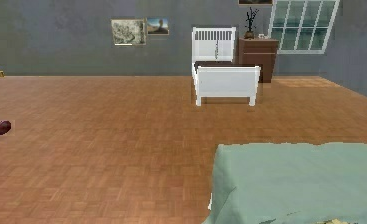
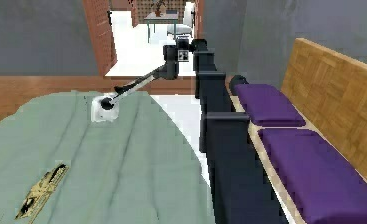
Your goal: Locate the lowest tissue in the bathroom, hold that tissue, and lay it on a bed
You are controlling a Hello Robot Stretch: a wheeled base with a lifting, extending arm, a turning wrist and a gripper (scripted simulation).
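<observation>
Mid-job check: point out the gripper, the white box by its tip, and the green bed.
gripper (image 2: 119, 97), arm side view, between its fingertips.
white box (image 2: 104, 111), arm side view, middle of its face.
green bed (image 2: 121, 175), arm side view, bare stretch of cover.

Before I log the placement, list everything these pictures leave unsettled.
Arm side view: whether the gripper holds the white box; the box lies on the green bed right at its far end.
Arm side view: the flat yellow-and-dark thing on the bed is too small to name.
Forward view: the dark red thing on the floor is too small to name.
Forward view: the green bed is cut off by the bottom and right edges.
</observation>
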